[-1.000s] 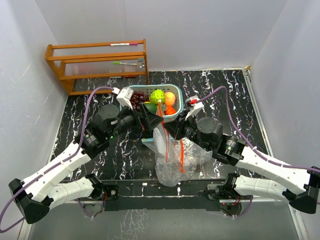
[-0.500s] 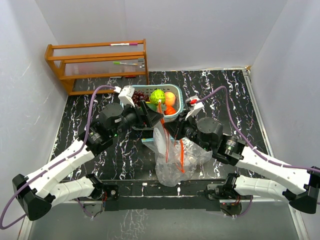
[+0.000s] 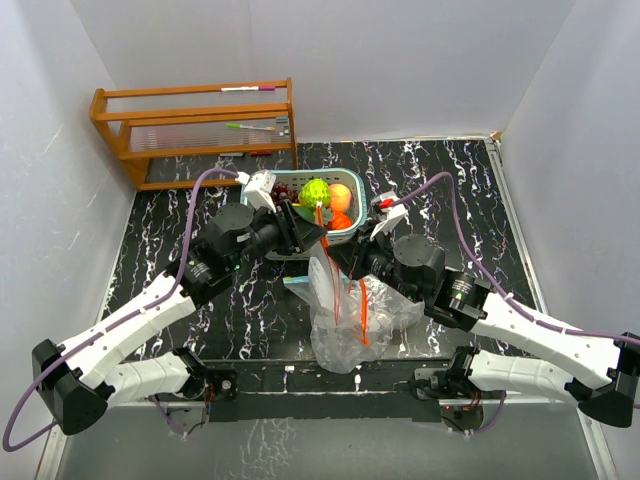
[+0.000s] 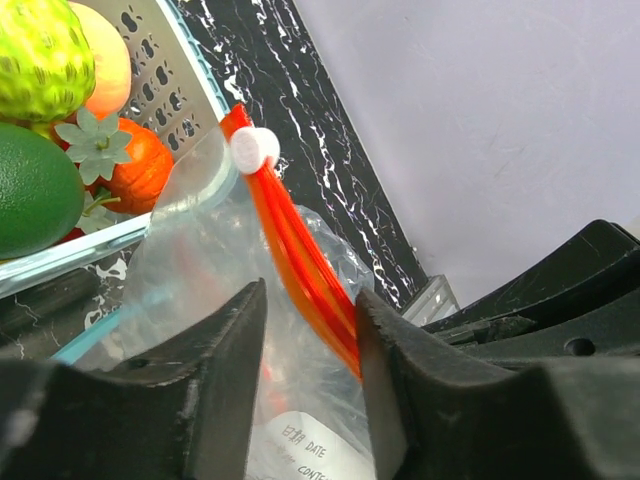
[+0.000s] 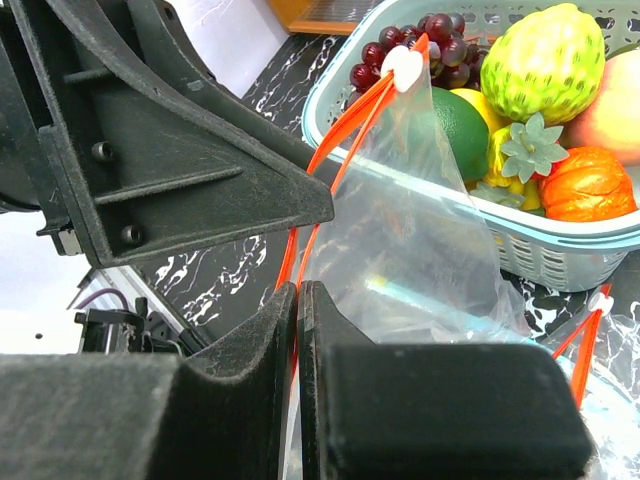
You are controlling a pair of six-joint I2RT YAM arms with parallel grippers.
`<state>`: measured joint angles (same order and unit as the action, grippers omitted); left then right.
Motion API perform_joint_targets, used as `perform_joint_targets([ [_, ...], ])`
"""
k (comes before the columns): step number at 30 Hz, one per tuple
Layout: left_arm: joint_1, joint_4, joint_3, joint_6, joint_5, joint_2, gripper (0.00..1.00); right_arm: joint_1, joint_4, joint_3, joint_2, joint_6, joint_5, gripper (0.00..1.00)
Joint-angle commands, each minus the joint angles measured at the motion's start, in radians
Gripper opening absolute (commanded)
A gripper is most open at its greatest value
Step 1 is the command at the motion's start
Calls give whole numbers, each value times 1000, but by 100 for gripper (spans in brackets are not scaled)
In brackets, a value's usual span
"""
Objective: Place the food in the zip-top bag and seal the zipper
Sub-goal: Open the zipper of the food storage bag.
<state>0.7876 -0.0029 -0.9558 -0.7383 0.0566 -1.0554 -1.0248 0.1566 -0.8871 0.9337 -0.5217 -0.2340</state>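
A clear zip-top bag (image 3: 352, 312) with an orange zipper (image 3: 334, 272) stands upright in front of the teal basket (image 3: 362, 203). The food lies in the basket: bumpy lime-green fruit (image 3: 315, 192), peach (image 3: 341, 195), purple grapes (image 5: 425, 45), dark green avocado (image 4: 35, 190), an orange (image 4: 140, 172). My right gripper (image 5: 298, 300) is shut on the bag's zipper edge (image 5: 345, 125). Around the orange zipper strip (image 4: 300, 262), below its white slider (image 4: 253, 148), sits my left gripper (image 4: 310, 330). Its jaws stand narrowly apart, the strip against the right finger.
A wooden rack (image 3: 200, 125) with pens on its shelves stands at the back left. White walls close in on the black marbled table (image 3: 450, 190) on three sides. The two wrists nearly meet over the bag.
My left gripper has moved right onto the bag's zipper strip and its jaws have narrowed from wide open. The right gripper and the bag have stayed put.
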Motion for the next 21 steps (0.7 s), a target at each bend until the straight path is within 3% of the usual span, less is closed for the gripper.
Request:
perform_joint_targets([
  [1,-1,23,-11,0,15,13,32,-1,-37,-4,-17,6,-19,8],
  [5,-1,4,-9,7,4,24,10,0,-27,-2,-23,1,-34,8],
  [15,-1,-49,-3,42,-10,63,7,-1,53,-13,-33,-14,-142,7],
  [21,-1,-207,-95,174,-14,25,2,-1,169,-51,-34,-11,-259,8],
])
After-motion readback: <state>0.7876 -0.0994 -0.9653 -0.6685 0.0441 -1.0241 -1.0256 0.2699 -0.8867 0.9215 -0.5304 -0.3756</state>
